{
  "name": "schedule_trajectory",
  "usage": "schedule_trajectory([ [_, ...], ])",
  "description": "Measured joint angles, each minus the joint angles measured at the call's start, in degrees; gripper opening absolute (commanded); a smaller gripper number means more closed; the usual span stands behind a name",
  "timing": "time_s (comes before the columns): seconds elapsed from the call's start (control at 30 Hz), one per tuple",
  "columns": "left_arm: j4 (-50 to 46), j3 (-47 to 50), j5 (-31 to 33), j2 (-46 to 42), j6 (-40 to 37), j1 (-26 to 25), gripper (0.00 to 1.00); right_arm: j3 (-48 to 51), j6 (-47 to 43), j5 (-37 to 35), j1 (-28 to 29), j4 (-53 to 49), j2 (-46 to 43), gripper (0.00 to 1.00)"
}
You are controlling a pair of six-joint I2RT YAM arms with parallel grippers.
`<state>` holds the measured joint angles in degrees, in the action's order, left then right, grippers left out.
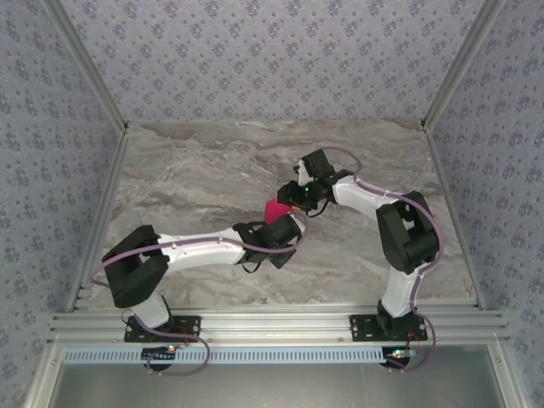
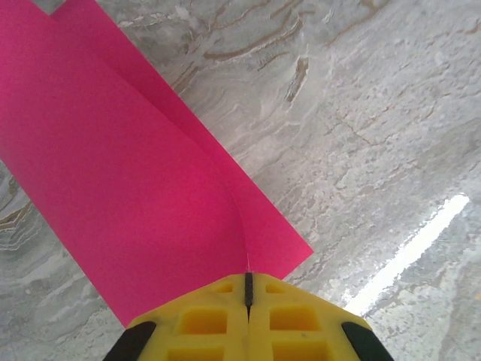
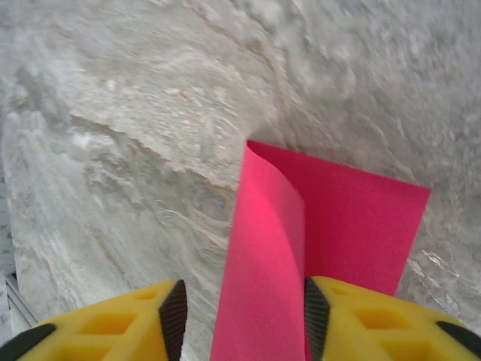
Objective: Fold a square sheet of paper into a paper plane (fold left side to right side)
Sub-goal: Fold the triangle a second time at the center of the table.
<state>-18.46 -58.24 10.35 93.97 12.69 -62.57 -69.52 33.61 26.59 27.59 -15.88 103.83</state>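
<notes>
- The square sheet of paper sits near the middle of the counter, well off every edge. It is doubled over on itself.
- Your left gripper is clamped on the sheet's near edge, with the pink layers caught in the seam between its fingers. Likely reason: it anchors the stacked layers so they cannot slide apart.
- Your right gripper stands with its jaws apart on either side of a raised, curling flap. There is a gap on one side, so it holds nothing.
- The flap arches up rather than lying flat, so the fold looks uncreased there.
- Judgement: your left pin frees the right to press or re-grasp the loose flap.
- Risk: thin paper may spring back or skew if the pin slips.
</notes>
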Motion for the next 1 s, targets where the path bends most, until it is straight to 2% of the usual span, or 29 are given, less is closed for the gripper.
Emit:
schedule_trajectory([
  [0.17, 1.7, 0.7, -7.0, -1.3, 0.0, 3.8, 0.0, 3.2, -1.0, -1.3, -1.4, 2.3, -7.1, 0.67],
  [0.37, 3.3, 2.6, -15.8, -2.0, 0.1, 9.6, 0.0, 11.6, -1.5, -4.2, -2.6, 3.7, -14.6, 0.67],
  [0.53, 3.2, 4.5, -21.6, -4.0, 0.2, 14.7, 0.0, 19.2, -1.3, -4.8, -1.4, 5.9, -17.7, 0.49],
  [0.63, 3.0, 4.6, -24.5, -5.2, -0.1, 17.4, 0.0, 21.8, -0.9, -5.0, 1.3, 7.1, -17.7, 0.3],
  [0.73, 2.6, 4.6, -26.8, -5.7, -0.7, 19.7, 0.0, 23.3, 0.2, -5.2, 4.6, 8.2, -17.7, 0.17],
  [0.83, 1.6, 4.6, -28.7, -5.7, -1.2, 21.4, 0.0, 24.4, 1.9, -5.5, 7.5, 10.0, -17.4, 0.12],
  [1.0, 0.3, 4.6, -30.3, -5.5, -2.3, 22.1, 0.0, 25.5, 4.6, -6.1, 10.3, 12.3, -13.3, 0.1],
])
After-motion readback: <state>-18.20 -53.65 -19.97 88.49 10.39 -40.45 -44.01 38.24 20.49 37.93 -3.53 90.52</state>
